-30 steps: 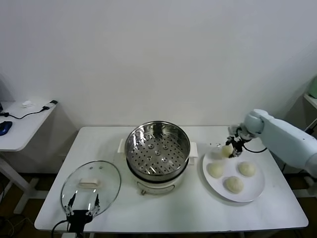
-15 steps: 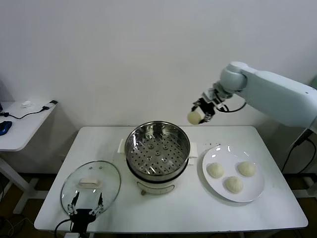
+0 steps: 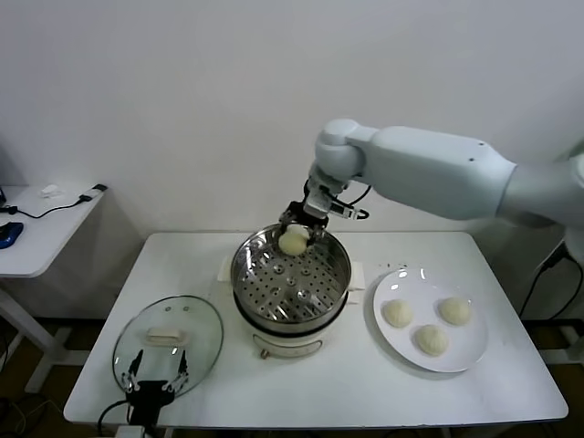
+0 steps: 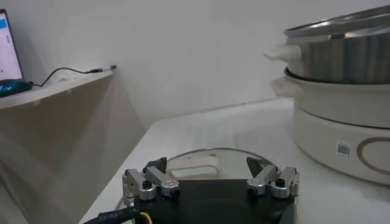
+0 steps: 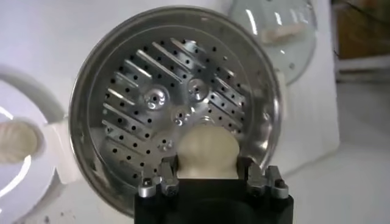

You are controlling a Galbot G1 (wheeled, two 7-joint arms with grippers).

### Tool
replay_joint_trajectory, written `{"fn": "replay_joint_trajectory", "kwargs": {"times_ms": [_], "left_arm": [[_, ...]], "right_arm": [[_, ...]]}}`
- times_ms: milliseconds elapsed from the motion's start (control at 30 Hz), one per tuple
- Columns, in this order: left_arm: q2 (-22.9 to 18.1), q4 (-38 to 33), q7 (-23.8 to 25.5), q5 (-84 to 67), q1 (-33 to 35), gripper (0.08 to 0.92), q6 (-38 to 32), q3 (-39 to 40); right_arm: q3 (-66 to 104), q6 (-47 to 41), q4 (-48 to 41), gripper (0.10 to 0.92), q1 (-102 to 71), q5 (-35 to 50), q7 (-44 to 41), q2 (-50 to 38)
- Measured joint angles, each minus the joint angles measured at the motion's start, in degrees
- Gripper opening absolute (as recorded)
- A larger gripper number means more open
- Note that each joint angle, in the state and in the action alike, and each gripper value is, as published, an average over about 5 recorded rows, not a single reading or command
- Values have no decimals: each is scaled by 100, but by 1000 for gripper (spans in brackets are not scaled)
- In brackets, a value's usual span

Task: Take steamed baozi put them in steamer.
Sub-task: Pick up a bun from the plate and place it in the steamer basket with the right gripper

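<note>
My right gripper (image 3: 295,230) is shut on one cream-white baozi (image 3: 294,241) and holds it just above the back part of the steamer (image 3: 290,301). In the right wrist view the bun (image 5: 206,148) sits between the fingers of the right gripper (image 5: 207,164), over the perforated tray (image 5: 152,91). Three more baozi (image 3: 397,313) (image 3: 453,310) (image 3: 431,340) lie on the white plate (image 3: 391,283) to the right of the steamer. My left gripper (image 3: 156,376) waits open at the table's front left, by the glass lid (image 3: 169,319); nothing is between the fingers of the left gripper (image 4: 206,165).
The round glass lid (image 4: 201,153) lies flat on the table, left of the steamer (image 4: 341,67). A small side table (image 3: 36,228) with cables stands further left. The right wrist view also catches the lid (image 5: 274,24) and one plate bun (image 5: 17,140).
The right arm has lifted one baozi off the plate and swung it left, from beside the plate to above the steamer's back part. The left arm has stayed put.
</note>
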Motion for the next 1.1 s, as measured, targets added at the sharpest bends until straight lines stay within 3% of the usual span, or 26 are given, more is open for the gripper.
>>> {"fn": "replay_joint_trajectory", "kwargs": {"times_ms": [833,1100], "left_arm": [[87,169,-1,-48,-203,823,19,-120],[92,166,-8,-53,-213,823,20,-123]], "right_arm": [[697,1294,-2042,645,-1158,-1424,367,892],[719,1357,-2255,815,-1183,-1345,332,945]]}}
